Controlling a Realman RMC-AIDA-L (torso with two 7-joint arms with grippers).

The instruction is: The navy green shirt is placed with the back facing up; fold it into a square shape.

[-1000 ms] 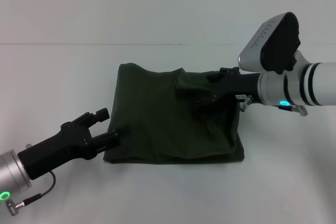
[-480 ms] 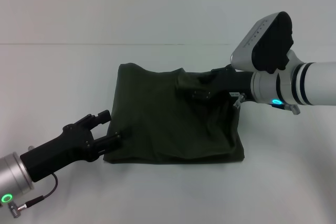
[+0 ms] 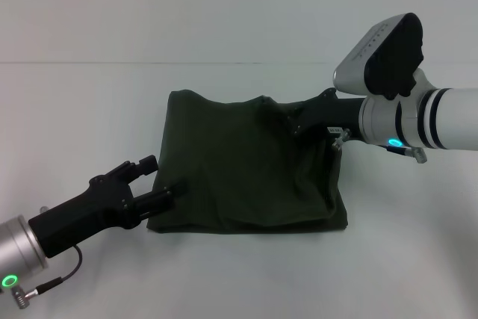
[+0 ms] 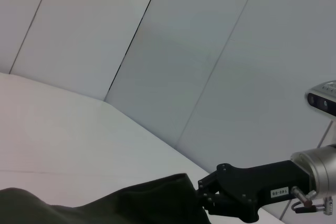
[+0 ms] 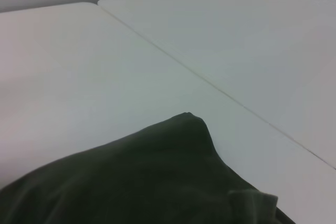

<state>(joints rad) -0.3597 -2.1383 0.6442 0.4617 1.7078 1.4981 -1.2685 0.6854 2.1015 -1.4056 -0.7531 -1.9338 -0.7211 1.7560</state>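
A: What is changing since a second ago?

B: The left gripper (image 3: 153,181) is sitting where it was a second ago, and is holding that spot over the last half second. The right gripper (image 3: 293,123) is barely shifting: a second ago its black fingers were reaching well over the cloth, and now they are still reaching well over it.

A: And the jaws?

B: On the left, the two fingers are standing clearly apart, the nearer one hovering over the near left corner of the navy green shirt (image 3: 246,169), nothing clamped between them. On the right, I cannot tell how the fingers are standing; dark metal is blending into dark cloth, so a pinch of fabric is possibly there, but I am not claiming it.

A: Where is the shirt lying?

B: It is lying folded into a rough rectangle in the middle of the white table (image 3: 239,274), between the two arms.

A: Counts?

B: One shirt, two grippers, one table.
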